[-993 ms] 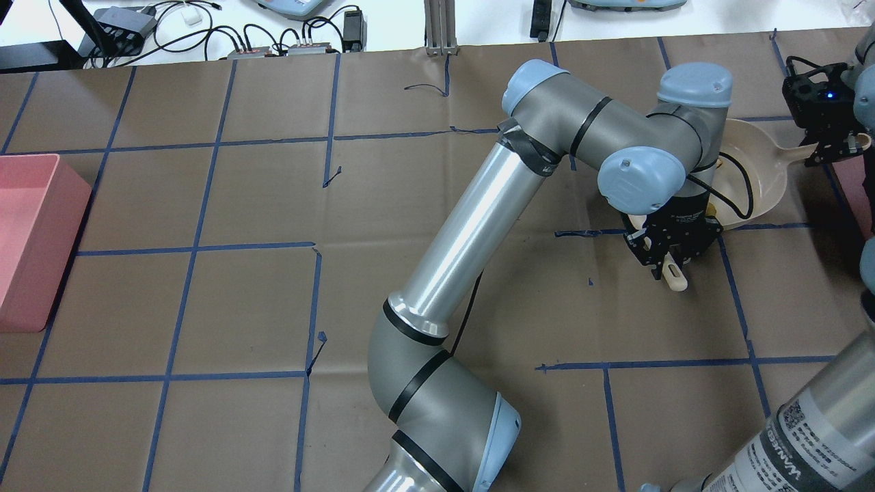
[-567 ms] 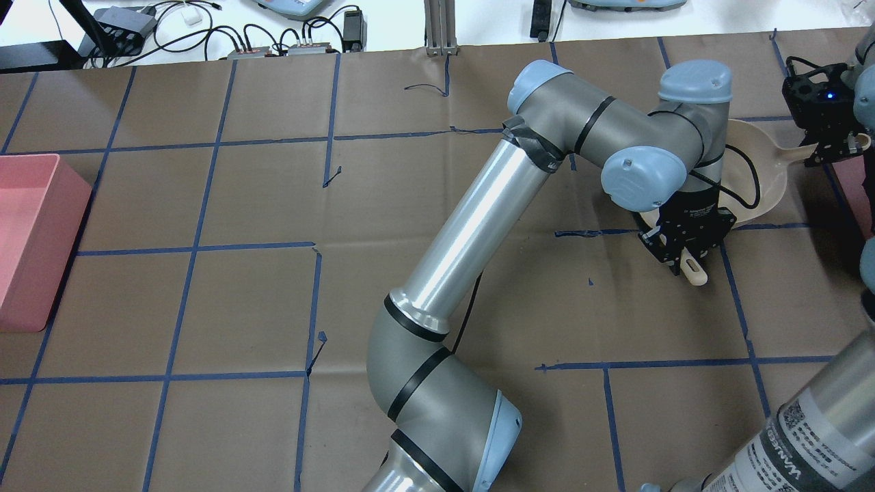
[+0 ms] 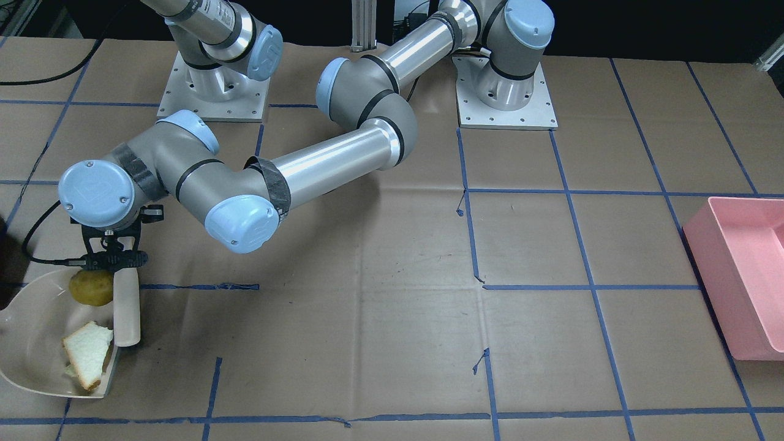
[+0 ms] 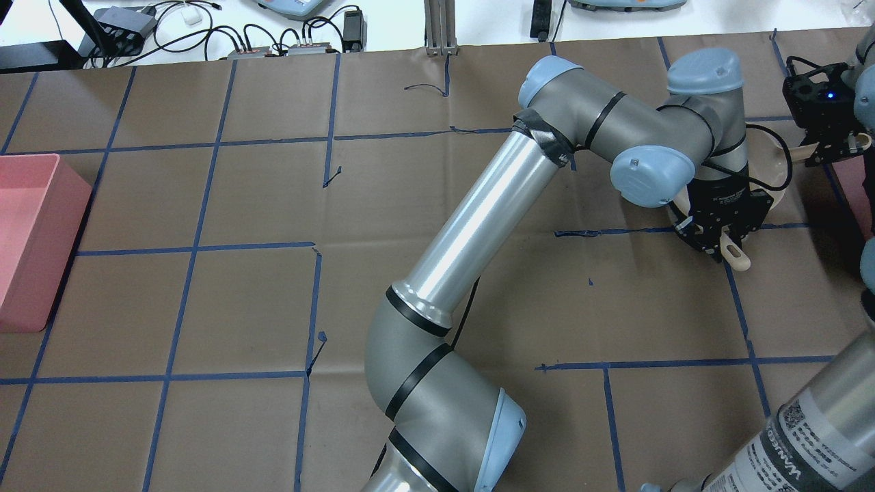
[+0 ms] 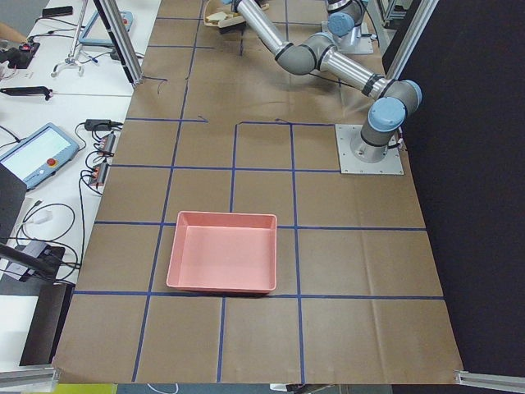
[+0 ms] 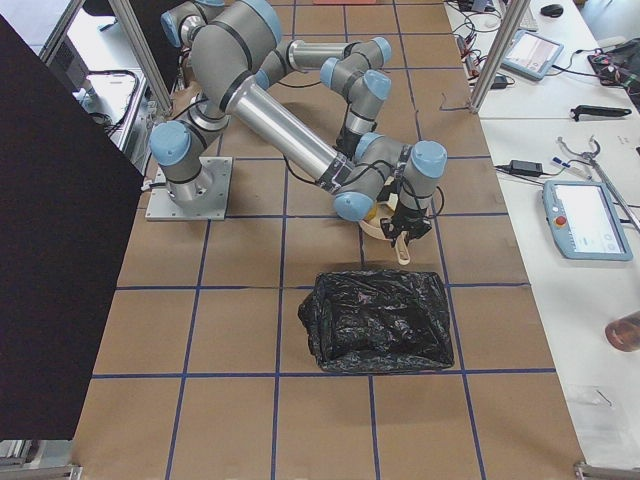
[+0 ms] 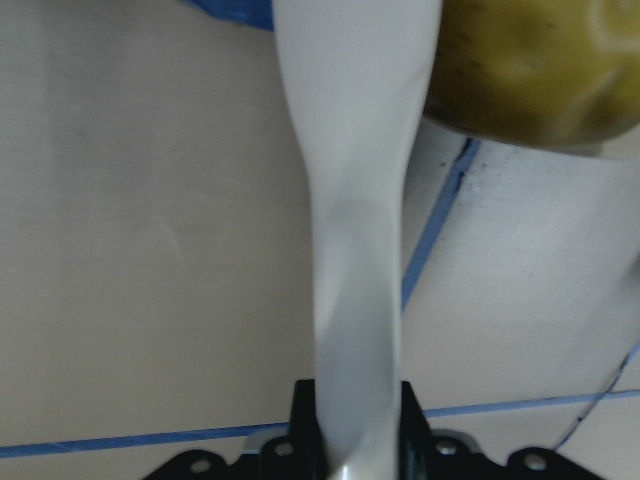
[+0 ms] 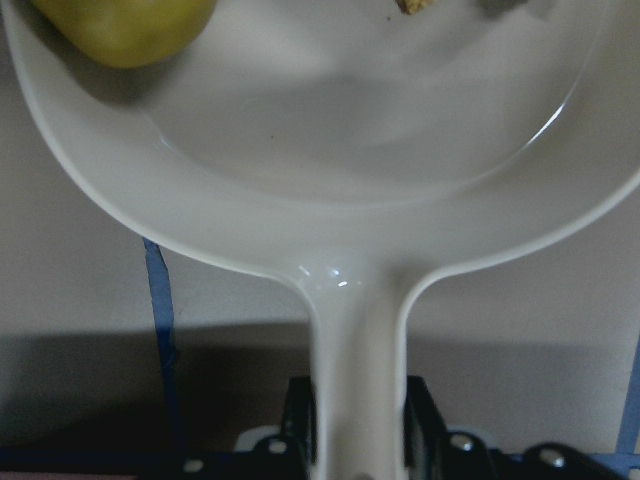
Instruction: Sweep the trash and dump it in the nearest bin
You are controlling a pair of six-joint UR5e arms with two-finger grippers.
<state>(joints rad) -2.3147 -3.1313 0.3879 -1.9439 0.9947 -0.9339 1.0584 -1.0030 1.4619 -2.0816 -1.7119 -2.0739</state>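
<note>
Exterior front-facing view gives us the table (image 3: 380, 318), with the left arm (image 3: 331, 156) stretched across it to the right arm's (image 3: 208, 24) side, where all the work sits. We record two bins. The pink bin (image 3: 750, 269) lies well apart at the left arm's end. The black-bagged bin (image 6: 378, 322) lies just beside the dustpan (image 3: 33, 331), beyond its handle towards the table's right end. The right gripper (image 4: 830, 149) is clamped on that handle, so we judge the right arm the nearer one and the black-bagged bin the place to dump. The pan's mouth faces the table centre, away from that bin. The coming move therefore turns on lifting the pan and carrying it handle-first over the bag before tipping. The left gripper (image 3: 116, 260) pinches the cream paddle (image 3: 127, 312), whose long axis runs away from the robot along the pan's mouth like a gate. All the trash lies on the pan side of it. The potato-like lump (image 3: 90, 288) rests at the mouth's robot-side corner, touching the paddle. The white slice (image 3: 89, 354) rests against the lip at the other end. The greenish slice (image 3: 69, 369) shows only as a sliver beneath the white one. We judge the sweep near complete, with the lump most liable to roll out.
</note>
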